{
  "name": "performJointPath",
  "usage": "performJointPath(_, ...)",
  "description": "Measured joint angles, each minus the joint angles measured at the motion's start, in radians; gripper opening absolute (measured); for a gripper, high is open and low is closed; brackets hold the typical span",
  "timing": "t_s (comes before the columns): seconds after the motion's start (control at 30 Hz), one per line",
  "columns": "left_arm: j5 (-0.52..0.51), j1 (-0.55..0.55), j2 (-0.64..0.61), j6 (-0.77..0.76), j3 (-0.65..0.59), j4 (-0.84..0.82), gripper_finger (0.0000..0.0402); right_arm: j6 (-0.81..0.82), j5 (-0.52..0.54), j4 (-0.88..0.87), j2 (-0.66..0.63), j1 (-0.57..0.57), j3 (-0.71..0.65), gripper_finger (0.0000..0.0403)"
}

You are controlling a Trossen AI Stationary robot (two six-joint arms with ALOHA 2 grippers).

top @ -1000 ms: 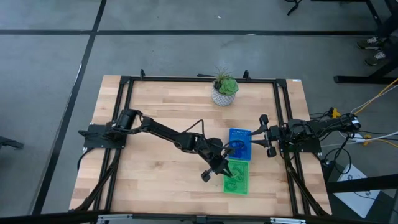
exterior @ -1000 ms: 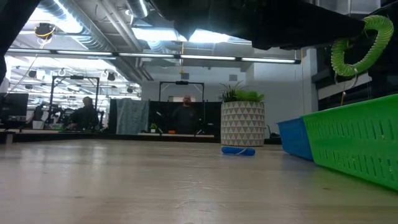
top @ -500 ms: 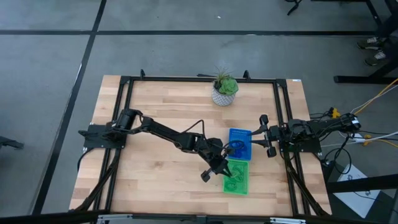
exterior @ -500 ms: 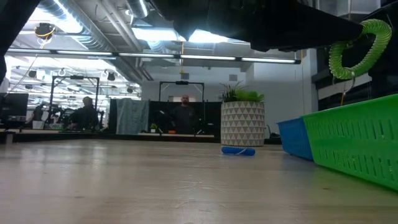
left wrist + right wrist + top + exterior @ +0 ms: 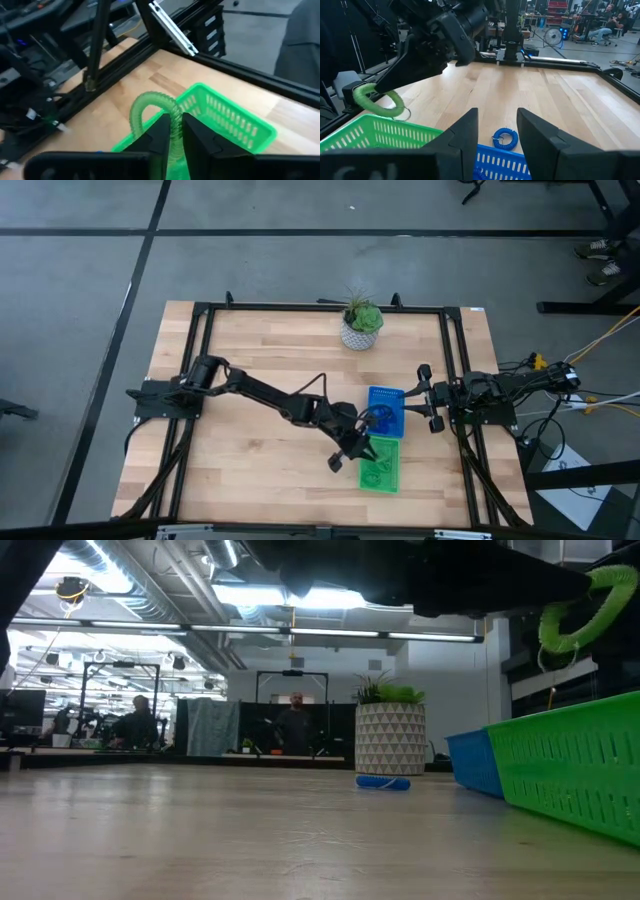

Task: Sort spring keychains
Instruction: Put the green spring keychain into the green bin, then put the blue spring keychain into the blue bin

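Observation:
A light green spring keychain [image 5: 150, 102] is caught in my left gripper [image 5: 174, 136], which is shut on it just left of the green tray [image 5: 380, 465] in the high view. In the low view the coil [image 5: 585, 605] hangs well above the green tray's wall [image 5: 570, 765]. A blue keychain [image 5: 505, 138] lies on the table beyond the blue tray [image 5: 385, 410]. Coils lie in both trays. My right gripper [image 5: 496, 120] waits open at the table's right side [image 5: 428, 395]. My left gripper pinches the green keychain between its two fingers at one side of the loop [image 5: 175, 127]. The rest of the loop arches out past the fingertips. The fingers [image 5: 385, 85] slant down toward the table's near side. The coil is lifted clear of table and tray.
A potted plant in a white patterned pot [image 5: 360, 328] stands at the table's far edge. A black frame [image 5: 300, 308] runs around the tabletop. Bare wood [image 5: 250, 470] lies to the left of the trays. People stand in the room behind [image 5: 297, 725].
My left gripper has shifted a little toward the table's right, closer to the green tray, staying shut on the green keychain. The coil has first dipped slightly and then risen, and now hangs a bit higher over the tray's side.

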Motion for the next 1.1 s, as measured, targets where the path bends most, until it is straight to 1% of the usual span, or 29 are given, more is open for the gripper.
performJointPath(0.1,-0.032,-0.002,0.000,0.014,0.000,0.010,0.0067,0.000,0.000,0.000,0.000,0.000,0.000,0.0136)
performJointPath(0.3,-0.050,-0.002,0.000,-0.011,0.000,0.010,0.0120,0.000,0.000,0.000,0.000,0.000,0.000,0.0136)
performJointPath(0.47,-0.167,-0.002,0.000,-0.019,0.000,0.007,0.0143,0.000,0.000,0.000,0.000,0.000,0.000,0.0136)
performJointPath(0.53,-0.211,-0.002,0.000,-0.024,0.000,0.000,0.0145,0.000,0.000,0.000,0.000,0.000,0.000,0.0136)
performJointPath(0.63,-0.248,-0.002,0.000,-0.023,0.000,-0.022,0.0143,0.000,0.000,0.000,0.000,0.000,0.000,0.0136)
performJointPath(0.73,-0.254,-0.002,-0.002,-0.012,0.000,-0.040,0.0139,0.000,0.000,0.000,0.000,0.000,0.000,0.0136)
performJointPath(0.87,-0.261,-0.002,-0.029,0.023,0.000,-0.107,0.0131,0.000,0.000,0.000,0.000,0.000,0.000,0.0136)
performJointPath(1.1,-0.268,0.003,-0.072,0.023,0.000,-0.303,0.0112,0.000,0.000,0.000,0.000,0.000,0.000,0.0136)
